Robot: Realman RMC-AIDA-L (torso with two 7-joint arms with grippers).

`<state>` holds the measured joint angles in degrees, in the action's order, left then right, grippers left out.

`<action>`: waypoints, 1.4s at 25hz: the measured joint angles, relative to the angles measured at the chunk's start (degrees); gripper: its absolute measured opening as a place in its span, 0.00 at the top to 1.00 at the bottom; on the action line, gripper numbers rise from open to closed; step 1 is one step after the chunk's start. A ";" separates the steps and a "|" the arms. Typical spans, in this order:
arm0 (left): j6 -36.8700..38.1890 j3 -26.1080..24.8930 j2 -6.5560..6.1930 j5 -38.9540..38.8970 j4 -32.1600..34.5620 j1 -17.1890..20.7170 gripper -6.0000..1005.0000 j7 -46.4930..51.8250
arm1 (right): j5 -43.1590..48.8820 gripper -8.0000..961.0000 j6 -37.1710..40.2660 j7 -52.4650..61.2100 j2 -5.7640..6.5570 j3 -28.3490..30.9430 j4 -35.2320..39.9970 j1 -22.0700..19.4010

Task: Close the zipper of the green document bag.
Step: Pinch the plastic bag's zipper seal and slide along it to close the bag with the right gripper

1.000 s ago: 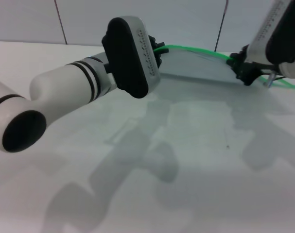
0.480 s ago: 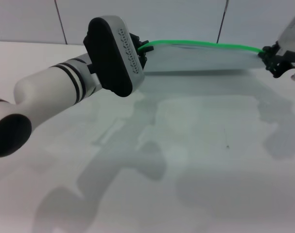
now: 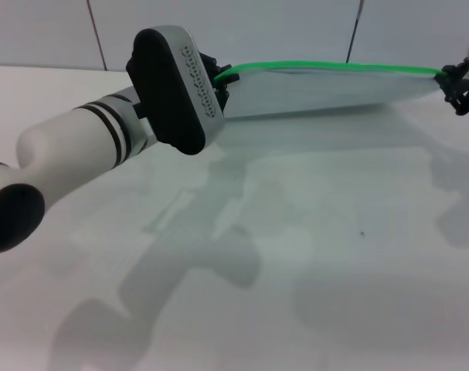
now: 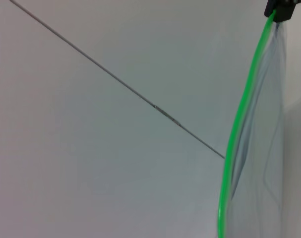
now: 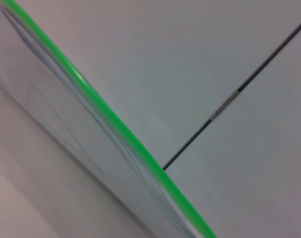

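The green document bag [image 3: 327, 91] hangs stretched just above the white table, a translucent bluish-grey pouch held between both arms. The zipper [image 3: 334, 64] runs as a bright green strip along its top edge. My left gripper [image 3: 222, 77] is shut on the bag's left end, partly hidden behind the wrist. At the picture's right edge my right gripper [image 3: 460, 83] is shut on the zipper's right end; the slider is hidden there. The left wrist view shows the zipper [image 4: 234, 134], the bag [image 4: 262, 168] and the right gripper [image 4: 284, 7] far off. In the right wrist view the zipper [image 5: 110, 112] borders the bag [image 5: 66, 116].
The white table [image 3: 311, 255] carries only the arms' shadows. A pale wall with dark vertical seams [image 3: 95, 35] stands close behind the bag. My left forearm [image 3: 72, 154] crosses the table's left side.
My right gripper has slid right along the zipper, from near its middle to its right end. The bag is now pulled straight. My left arm has shifted slightly left.
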<state>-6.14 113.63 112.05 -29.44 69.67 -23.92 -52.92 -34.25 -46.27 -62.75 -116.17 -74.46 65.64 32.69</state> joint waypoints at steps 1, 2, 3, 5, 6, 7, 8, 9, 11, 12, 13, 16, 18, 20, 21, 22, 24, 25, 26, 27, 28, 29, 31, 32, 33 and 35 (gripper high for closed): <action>0.00 -0.14 0.00 0.00 0.05 0.11 0.94 -0.03 | 0.01 0.87 0.01 0.00 0.03 0.32 -0.06 0.00; 0.01 -0.33 0.00 0.02 0.22 0.28 0.94 -0.09 | 0.03 0.87 0.02 -0.01 0.09 0.59 -0.11 0.00; 0.03 -0.47 -0.01 0.04 0.39 0.45 0.94 -0.13 | 0.04 0.86 0.03 -0.01 0.13 0.82 -0.14 0.00; 0.05 -0.55 -0.03 0.07 0.71 0.70 0.94 -0.17 | 0.02 0.86 0.04 -0.13 0.13 1.26 -0.20 0.00; 0.06 -0.64 -0.04 0.10 0.78 0.78 0.94 -0.17 | 0.02 0.86 0.04 -0.27 0.13 1.45 -0.26 0.00; 0.07 -0.81 -0.05 0.20 0.79 0.83 0.94 -0.17 | 0.02 0.86 0.04 -0.52 0.14 1.71 -0.45 0.01; 0.08 -0.92 -0.05 0.33 0.81 0.89 0.95 -0.17 | 0.05 0.86 0.07 -0.68 0.14 1.93 -0.65 0.06; 0.08 -1.00 -0.06 0.45 0.82 0.98 0.95 -0.17 | 0.18 0.86 0.09 -0.82 0.15 2.13 -0.86 0.11; 0.07 -1.16 -0.09 0.69 0.85 1.13 0.95 -0.17 | 0.71 0.86 0.15 -0.87 0.18 2.47 -1.07 0.19; 0.07 -1.17 -0.09 0.70 0.86 1.14 0.95 -0.17 | 0.90 0.86 0.15 -0.87 0.18 2.52 -1.10 0.19; 0.08 -1.19 -0.09 0.72 0.89 1.16 0.95 -0.17 | 1.01 0.86 0.15 -0.95 0.16 2.56 -1.14 0.24; 0.31 -1.22 -0.07 0.72 0.90 1.17 0.95 -0.16 | 0.98 0.85 0.14 -1.33 0.07 2.57 -1.16 0.30; 0.97 -1.26 0.02 0.70 0.90 1.25 0.95 -0.16 | 0.86 0.85 0.14 -1.79 -0.05 2.31 -0.98 0.27; 1.85 -1.27 0.18 0.62 0.90 1.36 0.95 -0.16 | 0.73 0.85 0.19 -1.83 -0.18 2.13 -0.53 0.12; 2.14 -1.28 0.26 0.57 0.90 1.39 0.95 -0.15 | 0.52 0.85 0.22 -1.65 -0.22 2.18 -0.35 0.08; 2.28 -1.35 0.35 0.49 0.90 1.39 0.95 -0.11 | 0.38 0.85 0.23 -1.45 -0.25 2.27 -0.24 0.05; 2.35 -1.62 0.40 0.32 0.91 1.40 0.95 -0.08 | 0.19 0.85 0.49 -1.07 -0.38 2.34 -0.11 0.04; 2.49 -1.72 0.43 0.29 0.88 1.41 0.94 -0.03 | 0.12 0.85 0.89 -0.87 -0.48 2.24 -0.07 0.00; 2.90 -1.86 0.47 0.26 0.74 1.41 0.94 0.08 | 0.05 0.85 1.62 -0.49 -0.62 1.97 -0.02 -0.14; 3.48 -1.93 0.54 0.20 0.59 1.43 0.93 0.19 | -0.12 0.85 2.74 0.10 -0.73 1.46 0.11 -0.43; 4.21 -1.95 0.66 0.13 0.47 1.51 0.92 0.35 | -0.45 0.80 4.16 0.75 -0.76 0.80 0.32 -0.83; 5.06 -2.03 0.84 0.04 0.37 1.68 0.92 0.43 | -1.32 0.76 5.71 1.23 -0.77 0.09 0.65 -1.42; 7.24 -2.43 1.42 -0.18 0.26 2.46 0.91 0.49 | -4.45 0.68 9.52 1.81 -0.76 -1.78 1.72 -2.93; 8.96 -2.83 1.82 -0.64 0.25 3.06 0.90 0.51 | -6.88 0.64 11.61 1.78 -0.73 -2.88 2.53 -3.96; 11.82 -3.36 2.40 -2.05 0.24 3.87 0.89 0.55 | -9.42 0.60 14.02 1.66 -0.71 -4.14 3.25 -5.06; 14.38 -3.74 2.73 -3.77 0.23 4.41 0.75 0.59 | -13.52 0.44 19.26 1.47 -0.66 -6.84 4.48 -6.95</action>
<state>8.24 109.89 114.79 -33.20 69.90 -19.51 -52.33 -47.77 -27.01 -61.28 -116.82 -81.30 70.12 25.74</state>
